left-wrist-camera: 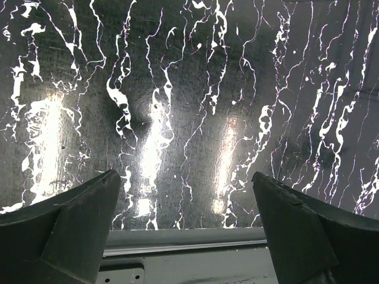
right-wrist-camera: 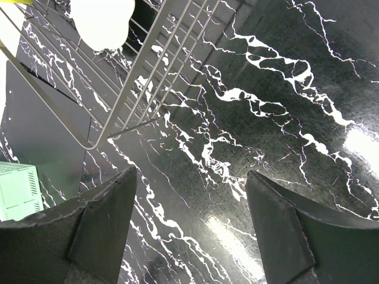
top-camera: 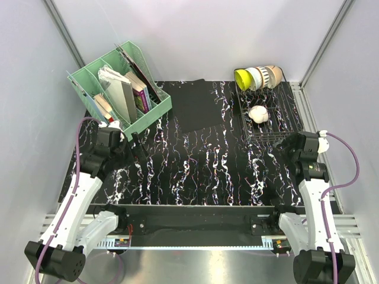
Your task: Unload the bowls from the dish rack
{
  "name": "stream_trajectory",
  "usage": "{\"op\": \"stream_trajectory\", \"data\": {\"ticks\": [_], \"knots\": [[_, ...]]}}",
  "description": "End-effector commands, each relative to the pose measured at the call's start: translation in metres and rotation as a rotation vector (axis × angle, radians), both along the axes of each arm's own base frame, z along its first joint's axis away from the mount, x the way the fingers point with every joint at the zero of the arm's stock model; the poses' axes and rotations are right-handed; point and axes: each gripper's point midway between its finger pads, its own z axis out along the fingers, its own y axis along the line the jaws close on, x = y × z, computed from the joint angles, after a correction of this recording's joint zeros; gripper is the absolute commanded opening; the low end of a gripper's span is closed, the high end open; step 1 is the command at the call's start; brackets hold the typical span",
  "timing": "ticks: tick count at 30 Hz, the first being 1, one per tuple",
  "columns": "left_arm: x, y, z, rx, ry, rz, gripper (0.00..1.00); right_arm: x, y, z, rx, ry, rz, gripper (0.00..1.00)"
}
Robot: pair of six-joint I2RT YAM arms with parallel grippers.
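Mint-green file organiser [top-camera: 153, 116] holding books [top-camera: 141, 94] is standing on black marbled tabletop [top-camera: 195, 171]; dark mat [top-camera: 198, 106] is lying alongside.

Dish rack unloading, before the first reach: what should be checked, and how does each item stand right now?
1. Right gripper open and empty: ok.
2. Left gripper open and empty, over bare tabletop: ok.
3. Bowls to unload are in the dish rack: ok. A row of bowls stands on edge at the far end, and a lone white round object lies mid-rack.
4. Right wrist view shows the rack corner and the white round object ahead: ok.
5. Set-down space: the black mat left of the rack is bare: ok.
6. Whether the row's bowls are nested tightly: cannot tell.
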Motion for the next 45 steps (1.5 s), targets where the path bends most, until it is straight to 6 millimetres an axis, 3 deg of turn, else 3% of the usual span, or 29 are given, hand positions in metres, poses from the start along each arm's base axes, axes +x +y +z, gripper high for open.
{"op": "stream_trajectory", "data": {"ticks": [1, 6, 8, 13, 15, 17, 18, 19, 21, 22, 24, 30, 37, 40, 45], "knots": [[0.007, -0.004, 0.011, -0.018, -0.056, -0.007, 0.99, 0.007, -0.008, 0.018, -0.055, -0.047, -0.005, 0.82], [0.008, -0.005, 0.015, -0.022, -0.065, -0.02, 0.99, 0.013, -0.017, 0.017, -0.082, -0.003, -0.037, 0.81], [0.007, -0.006, 0.013, -0.026, -0.06, -0.025, 0.99, 0.019, -0.024, 0.027, -0.112, 0.013, -0.053, 0.81], [0.006, -0.005, 0.01, -0.021, -0.059, -0.023, 0.99, 0.055, -0.045, 0.033, -0.18, 0.113, -0.068, 0.89], [0.006, -0.005, 0.012, -0.024, -0.063, -0.02, 0.99, 0.071, -0.048, 0.016, -0.151, 0.181, -0.067, 0.9], [0.006, -0.006, 0.013, -0.029, -0.062, -0.024, 0.99, 0.089, -0.054, 0.022, -0.135, 0.177, -0.071, 0.9], [0.006, -0.008, 0.012, -0.032, -0.056, -0.028, 0.99, 0.098, -0.056, 0.01, -0.132, 0.218, -0.065, 0.9], [0.006, -0.008, 0.011, -0.029, -0.054, -0.033, 0.99, 0.109, -0.057, 0.019, -0.134, 0.199, -0.056, 0.9], [0.005, -0.008, 0.008, -0.03, -0.046, -0.034, 0.99, 0.124, -0.054, 0.007, -0.117, 0.233, -0.024, 0.91], [0.004, -0.007, 0.006, -0.029, -0.043, -0.03, 0.99, 0.133, -0.054, 0.013, -0.113, 0.218, -0.019, 0.91], [0.004, -0.006, 0.003, -0.023, -0.036, -0.021, 0.99, 0.144, -0.053, 0.006, -0.093, 0.238, -0.018, 0.92], [0.005, -0.004, 0.001, -0.01, -0.032, -0.02, 0.99, 0.137, -0.048, -0.033, -0.033, 0.354, -0.029, 0.92], [0.005, -0.003, -0.005, -0.003, -0.018, -0.017, 0.99, 0.123, -0.04, -0.052, 0.017, 0.392, -0.035, 0.9], [0.004, -0.004, -0.006, -0.007, -0.015, -0.019, 0.99, 0.12, -0.039, -0.059, 0.024, 0.398, -0.047, 0.86], [0.004, -0.004, -0.002, -0.008, -0.032, -0.02, 0.98, 0.113, -0.035, -0.075, 0.044, 0.442, -0.038, 0.69]]}}
